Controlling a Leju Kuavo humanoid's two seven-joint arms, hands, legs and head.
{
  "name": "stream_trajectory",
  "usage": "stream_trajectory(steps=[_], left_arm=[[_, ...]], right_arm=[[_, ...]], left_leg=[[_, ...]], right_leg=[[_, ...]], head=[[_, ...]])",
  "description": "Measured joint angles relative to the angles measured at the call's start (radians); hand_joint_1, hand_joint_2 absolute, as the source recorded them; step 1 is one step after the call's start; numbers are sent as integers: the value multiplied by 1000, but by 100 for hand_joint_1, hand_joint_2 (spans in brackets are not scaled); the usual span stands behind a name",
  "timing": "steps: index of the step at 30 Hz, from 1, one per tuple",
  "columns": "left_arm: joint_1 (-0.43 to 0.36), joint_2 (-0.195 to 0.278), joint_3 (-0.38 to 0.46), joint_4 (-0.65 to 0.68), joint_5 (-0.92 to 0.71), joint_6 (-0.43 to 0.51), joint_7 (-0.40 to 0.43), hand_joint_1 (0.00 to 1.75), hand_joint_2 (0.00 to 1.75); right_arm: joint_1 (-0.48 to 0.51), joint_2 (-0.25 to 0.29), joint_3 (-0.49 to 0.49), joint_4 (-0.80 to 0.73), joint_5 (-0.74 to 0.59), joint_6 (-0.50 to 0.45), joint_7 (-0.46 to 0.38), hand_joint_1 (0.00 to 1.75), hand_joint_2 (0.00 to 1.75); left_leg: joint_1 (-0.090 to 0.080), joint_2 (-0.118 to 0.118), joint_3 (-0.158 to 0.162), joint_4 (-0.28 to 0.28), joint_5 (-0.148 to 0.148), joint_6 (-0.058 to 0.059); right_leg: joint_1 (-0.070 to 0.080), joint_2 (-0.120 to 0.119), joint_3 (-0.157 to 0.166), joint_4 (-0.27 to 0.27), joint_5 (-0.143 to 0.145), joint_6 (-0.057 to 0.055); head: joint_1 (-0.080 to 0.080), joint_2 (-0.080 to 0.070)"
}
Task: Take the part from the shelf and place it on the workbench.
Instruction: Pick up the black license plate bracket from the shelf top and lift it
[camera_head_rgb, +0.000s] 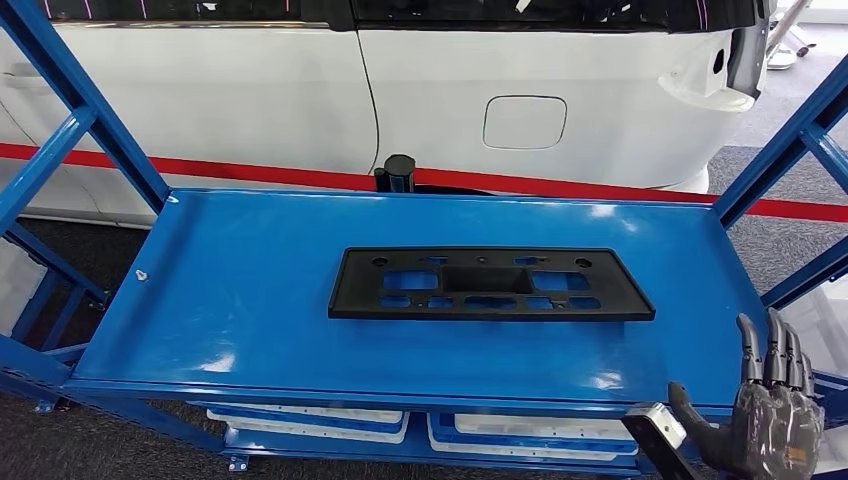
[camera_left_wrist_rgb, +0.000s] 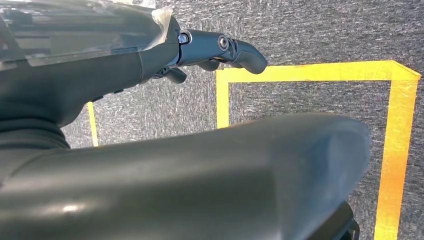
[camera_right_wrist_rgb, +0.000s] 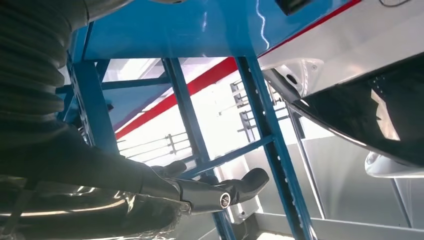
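A flat black plastic part (camera_head_rgb: 490, 285) with several cut-outs lies in the middle of the blue shelf top (camera_head_rgb: 250, 290). My right hand (camera_head_rgb: 765, 405) is raised at the shelf's front right corner, fingers straight up and apart, holding nothing, well short of the part. The right wrist view shows that hand (camera_right_wrist_rgb: 210, 192) in front of the shelf's blue frame. My left hand (camera_left_wrist_rgb: 215, 50) hangs over grey carpet with nothing in it.
A white car body (camera_head_rgb: 450, 90) stands close behind the shelf. Slanted blue uprights (camera_head_rgb: 80, 110) flank both ends. A small black cylinder (camera_head_rgb: 398, 172) sits at the back edge. White trays (camera_head_rgb: 310, 418) lie on the lower level. Yellow floor tape (camera_left_wrist_rgb: 395, 150) marks the carpet.
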Motion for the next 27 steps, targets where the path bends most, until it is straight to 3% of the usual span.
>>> stream_trajectory(steps=[8, 20, 27], left_arm=[[-4, -2, 0, -2, 2, 13, 10, 0, 0], [-6, -7, 1, -7, 10, 20, 11, 0, 0], [-7, -7, 1, -10, 9, 23, 13, 0, 0]], right_arm=[[-60, -76, 94, 77, 63, 34, 43, 0, 175], [-170, -177, 275, 195, 57, 62, 61, 0, 175], [-213, -212, 353, 256, 56, 63, 75, 0, 175]], left_leg=[[0, 0, 1, 0, 0, 0], [0, 0, 0, 0, 1, 1], [0, 0, 0, 0, 1, 1]], right_leg=[[0, 0, 0, 0, 0, 0], [0, 1, 2, 0, 1, 1], [0, 1, 4, 0, 1, 1]], head=[[0, 0], [0, 0], [0, 0]])
